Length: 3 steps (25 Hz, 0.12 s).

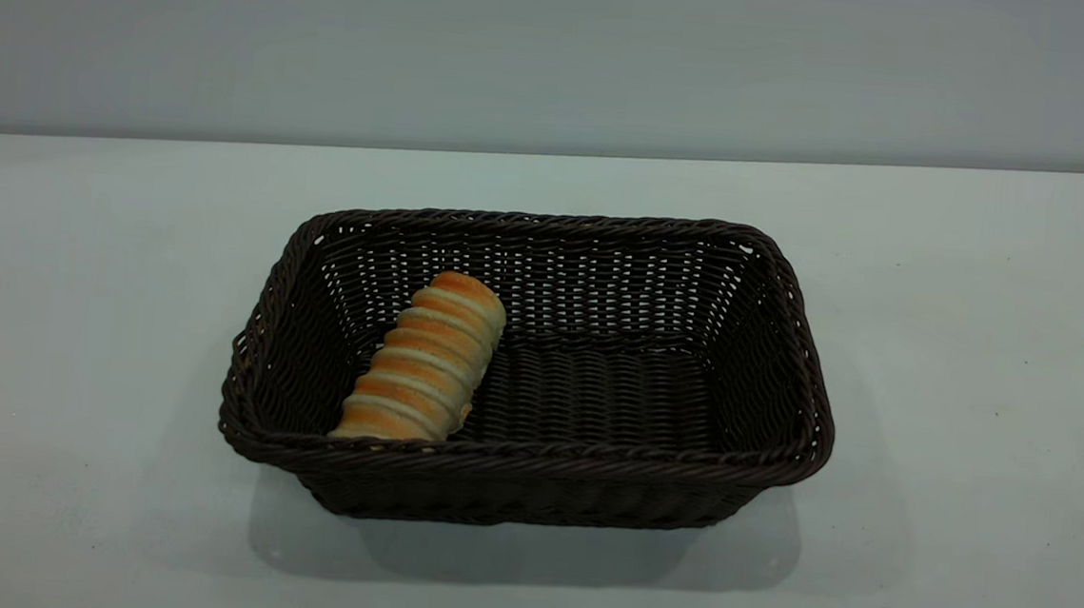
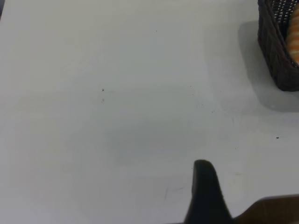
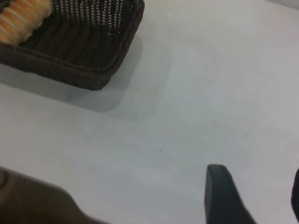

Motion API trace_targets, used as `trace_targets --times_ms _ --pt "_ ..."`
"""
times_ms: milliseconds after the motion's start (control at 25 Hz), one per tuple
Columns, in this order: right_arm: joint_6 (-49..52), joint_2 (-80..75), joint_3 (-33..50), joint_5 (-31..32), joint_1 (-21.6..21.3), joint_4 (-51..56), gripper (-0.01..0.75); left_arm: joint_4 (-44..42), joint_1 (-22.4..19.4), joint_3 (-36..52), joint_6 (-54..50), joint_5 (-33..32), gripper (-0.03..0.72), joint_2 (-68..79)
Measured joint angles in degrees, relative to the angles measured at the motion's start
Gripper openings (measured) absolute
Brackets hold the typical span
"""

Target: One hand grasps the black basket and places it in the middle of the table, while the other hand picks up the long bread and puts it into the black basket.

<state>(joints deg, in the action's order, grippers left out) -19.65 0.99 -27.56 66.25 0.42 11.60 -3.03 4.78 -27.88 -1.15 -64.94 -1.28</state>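
The black basket (image 1: 530,475) stands on the table (image 1: 976,373) near its middle. The long bread (image 1: 425,361) lies inside it at its left end, leaning up against the wall. Neither gripper shows in the exterior view. In the left wrist view, my left gripper (image 2: 204,186) hovers over bare table, well away from the basket (image 2: 275,56) and the bread (image 2: 294,37) at the picture's edge. My right gripper (image 3: 256,179) is open with nothing between its fingers, over bare table apart from the basket's corner (image 3: 93,60), where the bread (image 3: 21,18) shows.
A plain grey wall (image 1: 560,48) rises behind the table's far edge. Bare tabletop with a few tiny dark specks (image 2: 103,90) spreads on every side of the basket.
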Motion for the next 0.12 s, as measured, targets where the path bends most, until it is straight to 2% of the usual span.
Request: trace_targets --times_ms 120 --pt "0.00 0.00 0.00 0.00 0.00 0.00 0.371 0.00 0.00 0.00 0.00 0.00 0.528 0.00"
